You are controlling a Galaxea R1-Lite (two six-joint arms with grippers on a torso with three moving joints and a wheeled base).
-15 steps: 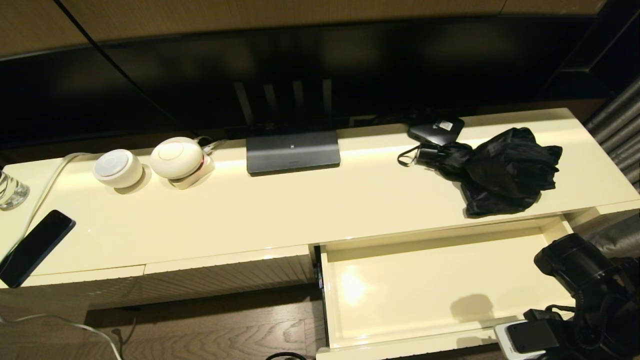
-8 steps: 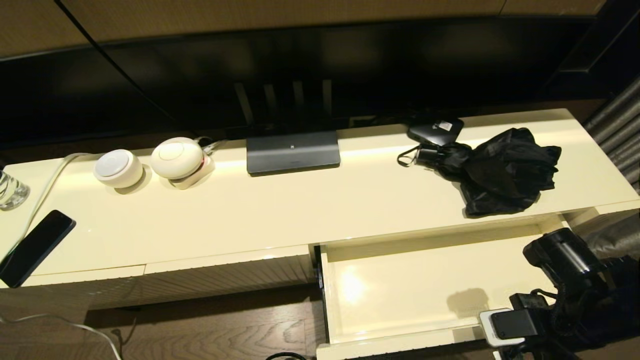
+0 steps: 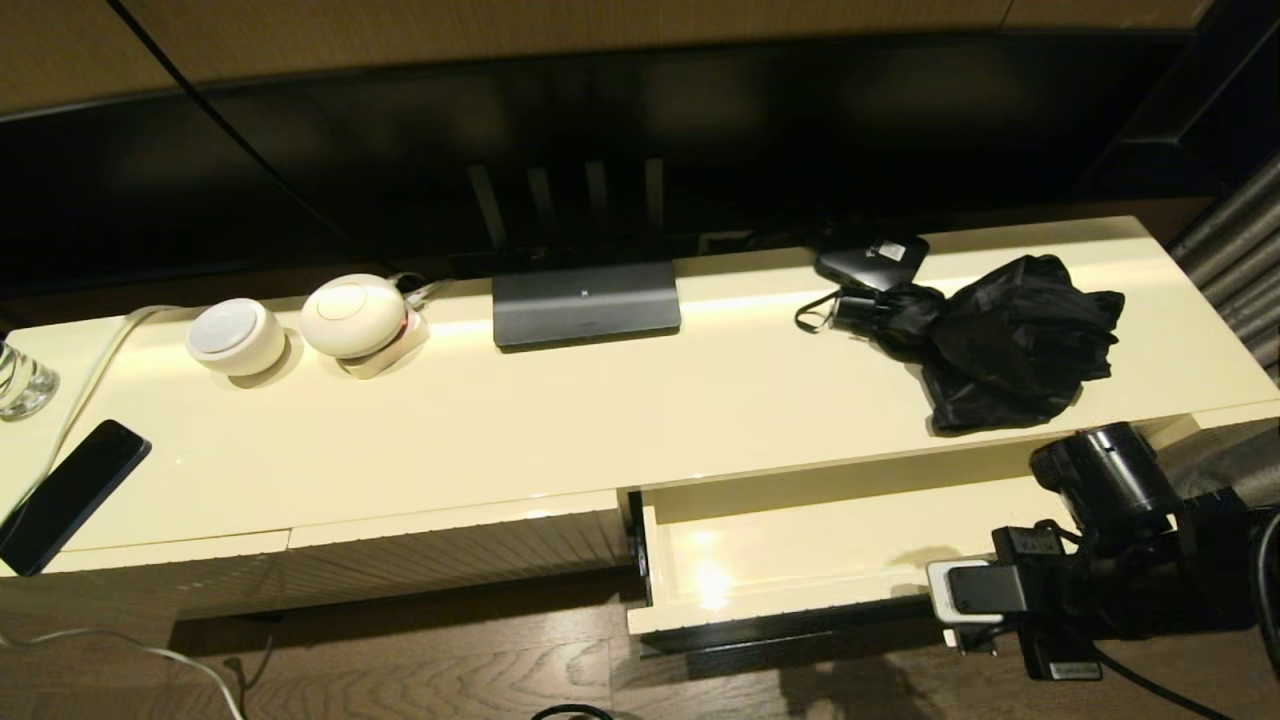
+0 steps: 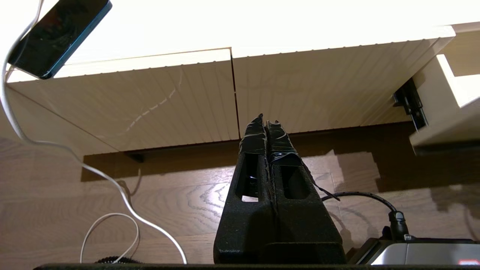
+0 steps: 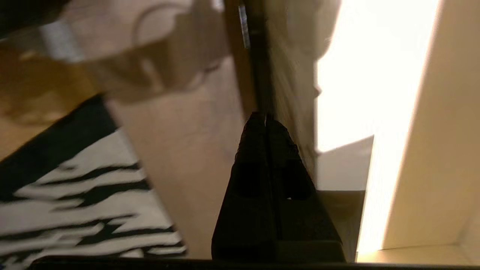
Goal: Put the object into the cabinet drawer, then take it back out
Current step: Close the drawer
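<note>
A black folding umbrella [image 3: 1000, 335] lies on the cream cabinet top [image 3: 560, 420], its long axis running from 9 to 3 o'clock, handle and wrist loop toward 9, rumpled fabric toward 3. At its 6 o'clock, the drawer [image 3: 800, 545] stands partly open. The right gripper [image 5: 265, 122], fingers pressed together, sits against the drawer front. The left gripper [image 4: 266, 125], also closed and holding nothing, hangs low before the ribbed panel [image 4: 311, 90].
</note>
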